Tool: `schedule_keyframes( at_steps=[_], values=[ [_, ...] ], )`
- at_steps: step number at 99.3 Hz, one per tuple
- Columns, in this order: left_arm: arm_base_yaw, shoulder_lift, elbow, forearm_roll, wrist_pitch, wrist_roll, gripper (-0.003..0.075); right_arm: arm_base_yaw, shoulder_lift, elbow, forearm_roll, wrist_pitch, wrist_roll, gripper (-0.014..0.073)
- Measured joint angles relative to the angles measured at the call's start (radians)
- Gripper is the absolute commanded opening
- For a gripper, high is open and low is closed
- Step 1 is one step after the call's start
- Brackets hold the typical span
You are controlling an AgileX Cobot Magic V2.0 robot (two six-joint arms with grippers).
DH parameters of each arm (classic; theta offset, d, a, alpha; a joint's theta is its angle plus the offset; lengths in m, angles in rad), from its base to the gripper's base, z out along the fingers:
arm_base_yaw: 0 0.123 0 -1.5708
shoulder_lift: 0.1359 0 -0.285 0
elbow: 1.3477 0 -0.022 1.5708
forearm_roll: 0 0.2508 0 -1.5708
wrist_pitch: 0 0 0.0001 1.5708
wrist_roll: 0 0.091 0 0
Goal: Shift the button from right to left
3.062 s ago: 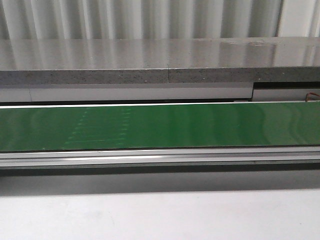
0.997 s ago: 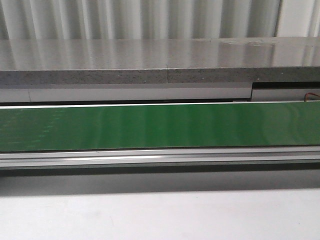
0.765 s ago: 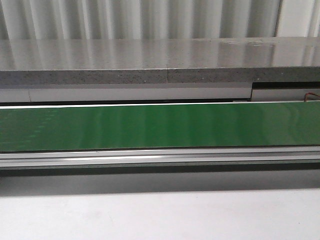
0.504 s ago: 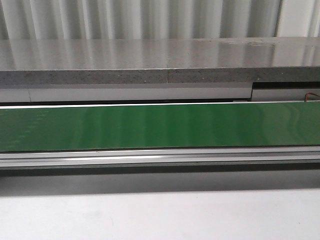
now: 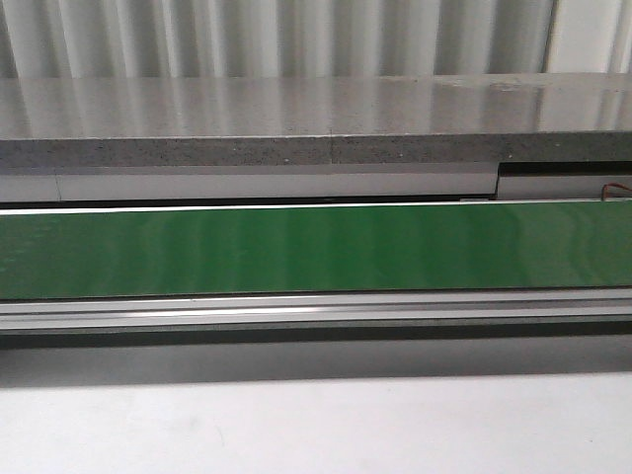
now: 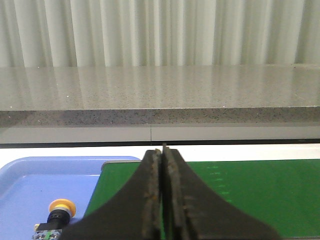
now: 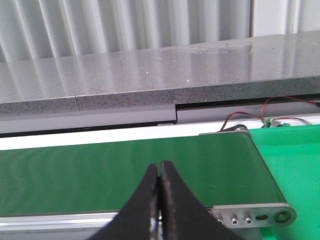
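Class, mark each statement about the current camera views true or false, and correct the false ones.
1. The button lies in the blue tray. True.
2. The left end effector is wide open. False: its fingers are pressed together.
3. The right end effector grips the button. False: it is shut on nothing, above the green belt.
4. In the front view, the green belt carries no button. True.
5. Red wires show near the belt's end in the right wrist view. True.
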Motion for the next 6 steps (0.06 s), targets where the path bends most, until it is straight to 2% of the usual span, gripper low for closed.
schedule_keyframes(
  at_steps=[6],
  values=[
    [0.000,0.000,0.000,0.000,0.000,0.000,-0.0020,0.000,0.000,0.000,0.000,0.000,0.000,-0.0067]
  ],
)
